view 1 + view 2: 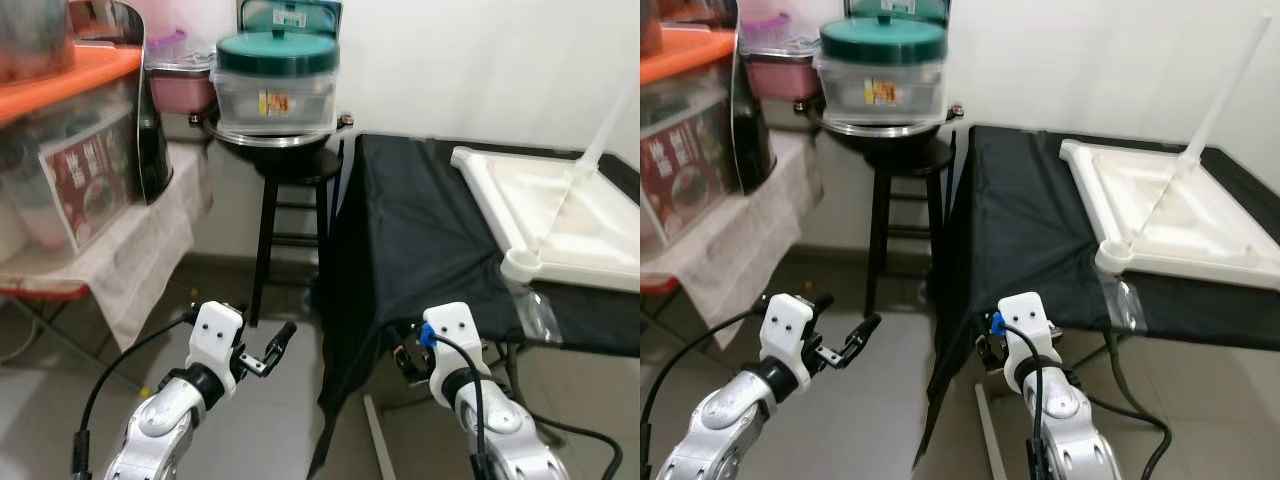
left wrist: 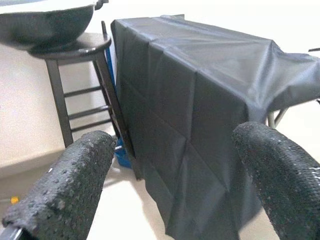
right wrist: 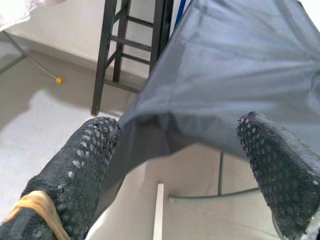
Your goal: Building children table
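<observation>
Lying on the black-draped table (image 1: 420, 230), white tabletop (image 1: 545, 215) seemingly well beyond right gripper (image 1: 405, 355).

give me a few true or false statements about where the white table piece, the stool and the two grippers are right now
1. The white tabletop lies upside down on the black-covered table. True.
2. The left gripper is shut on a table leg. False: it is open and empty, high above the floor.
3. One white leg is already fitted and sticks up. True.
4. The black stool is bare. False: it carries a dark pan and a green-lidded container.
5. The right gripper is open. True.
</observation>
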Controlling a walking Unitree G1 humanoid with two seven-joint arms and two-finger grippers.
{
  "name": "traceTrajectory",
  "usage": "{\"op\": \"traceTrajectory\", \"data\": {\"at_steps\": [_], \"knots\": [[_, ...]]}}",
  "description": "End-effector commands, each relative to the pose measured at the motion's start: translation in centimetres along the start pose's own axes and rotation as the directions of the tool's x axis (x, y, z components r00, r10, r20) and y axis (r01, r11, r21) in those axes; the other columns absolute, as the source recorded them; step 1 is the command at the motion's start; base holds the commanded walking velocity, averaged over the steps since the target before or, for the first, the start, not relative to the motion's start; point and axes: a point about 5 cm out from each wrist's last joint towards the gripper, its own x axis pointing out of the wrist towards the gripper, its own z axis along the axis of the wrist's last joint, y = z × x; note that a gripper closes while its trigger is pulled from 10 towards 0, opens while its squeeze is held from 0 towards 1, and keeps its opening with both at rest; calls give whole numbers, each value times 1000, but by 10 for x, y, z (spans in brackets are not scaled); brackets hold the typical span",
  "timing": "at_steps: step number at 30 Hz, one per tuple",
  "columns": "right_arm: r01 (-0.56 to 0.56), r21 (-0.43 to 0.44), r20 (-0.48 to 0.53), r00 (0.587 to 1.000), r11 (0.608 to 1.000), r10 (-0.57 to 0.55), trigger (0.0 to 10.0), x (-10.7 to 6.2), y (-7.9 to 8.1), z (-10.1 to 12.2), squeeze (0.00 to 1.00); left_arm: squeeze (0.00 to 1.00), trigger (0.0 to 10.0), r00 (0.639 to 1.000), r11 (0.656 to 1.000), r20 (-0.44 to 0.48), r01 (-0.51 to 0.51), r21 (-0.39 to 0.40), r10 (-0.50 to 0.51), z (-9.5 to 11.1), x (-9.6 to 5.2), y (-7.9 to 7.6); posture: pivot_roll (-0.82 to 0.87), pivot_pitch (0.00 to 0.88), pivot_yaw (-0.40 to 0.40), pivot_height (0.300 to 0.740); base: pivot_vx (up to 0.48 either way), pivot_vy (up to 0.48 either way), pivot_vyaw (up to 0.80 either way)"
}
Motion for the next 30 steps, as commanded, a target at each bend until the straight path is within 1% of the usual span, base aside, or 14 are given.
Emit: {"op": "traceTrajectory", "data": {"at_steps": [1,3,9,16,20,30], "knots": [[9,-1,-9,1000,1000,-9,10000,0,-1,-4,0,0,10000,1000,1000,-11,3,1,-3,-3,-1,-1,46,0,-79,740,0,0,0],[9,-1,-9,1000,1000,-9,10000,0,-1,-4,0,0,10000,1000,1000,-11,3,1,-3,-3,-1,-1,46,0,-79,740,0,0,0],[8,8,-13,1000,1000,-8,10000,2,2,-5,0,0,10000,1000,999,-16,-4,50,5,-2,-1,4,56,0,-83,740,0,0,0],[18,20,-17,1000,1000,-18,10000,4,1,-5,0,0,10000,1000,999,-13,-11,50,12,-1,-2,5,64,0,-78,740,0,0,0],[26,27,-21,999,999,-25,10000,3,0,-6,0,0,10000,1000,998,-6,-30,50,31,0,-1,8,65,0,-80,740,0,-465,0],[36,35,-28,999,999,-35,10000,4,-2,-7,0,0,10000,1000,999,-3,-17,45,17,0,-1,5,63,0,-82,740,0,-480,0]]}}
